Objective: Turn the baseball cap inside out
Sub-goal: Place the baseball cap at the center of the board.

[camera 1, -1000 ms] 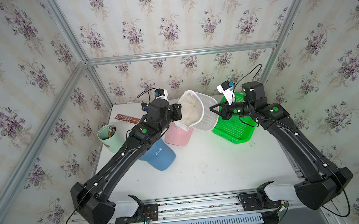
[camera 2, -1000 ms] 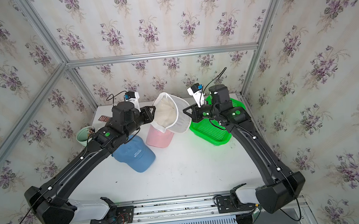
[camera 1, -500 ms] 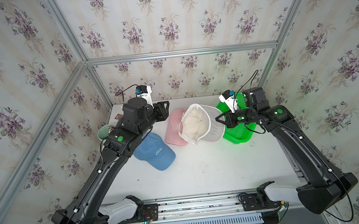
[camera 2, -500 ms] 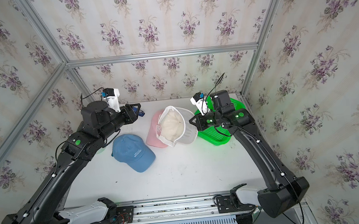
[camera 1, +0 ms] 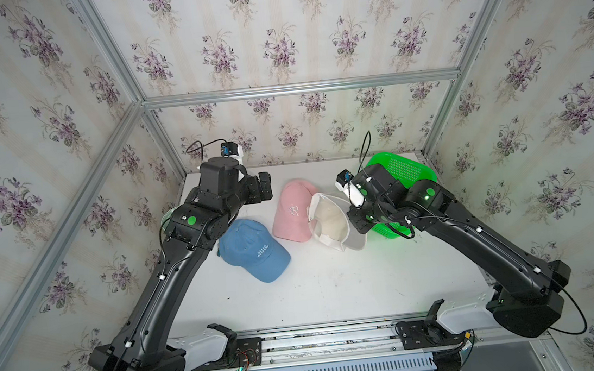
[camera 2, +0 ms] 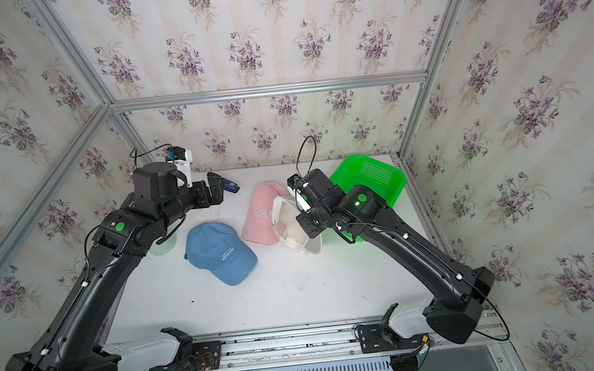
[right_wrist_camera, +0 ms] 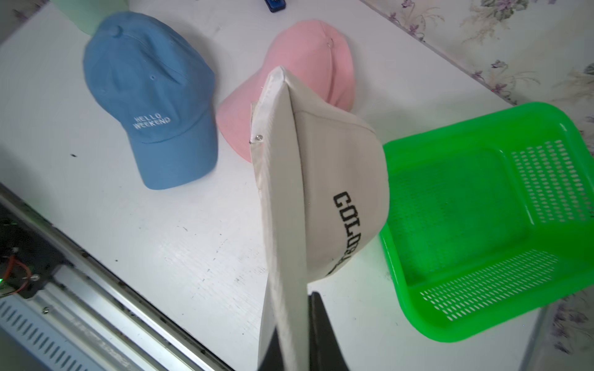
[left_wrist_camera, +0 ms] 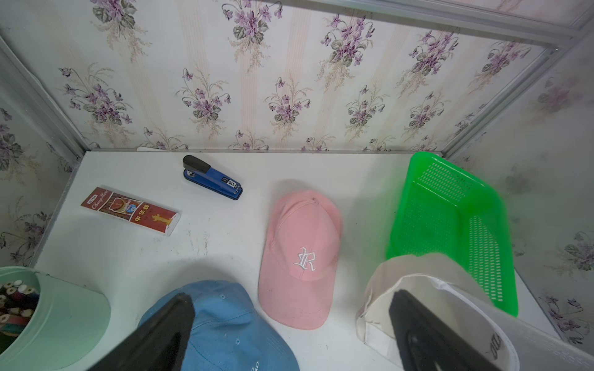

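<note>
The right gripper (right_wrist_camera: 294,334) pinches the stiff, flat brim of the cream fabric baseball cap (right_wrist_camera: 340,167). The cap's rounded crown bulges just beyond the jaws, beside a perforated green plastic basket (right_wrist_camera: 482,225). The left gripper (left_wrist_camera: 291,297) is spread wide and empty, with a soft pink cap (left_wrist_camera: 299,250) lying ahead of it. The crown's curve cuts off the cream cap's black lettering, and the brim half hides the right fingertips.

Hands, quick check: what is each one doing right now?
Left hand: open, holding nothing.
Right hand: closed on the brim of the cream cap.
</note>
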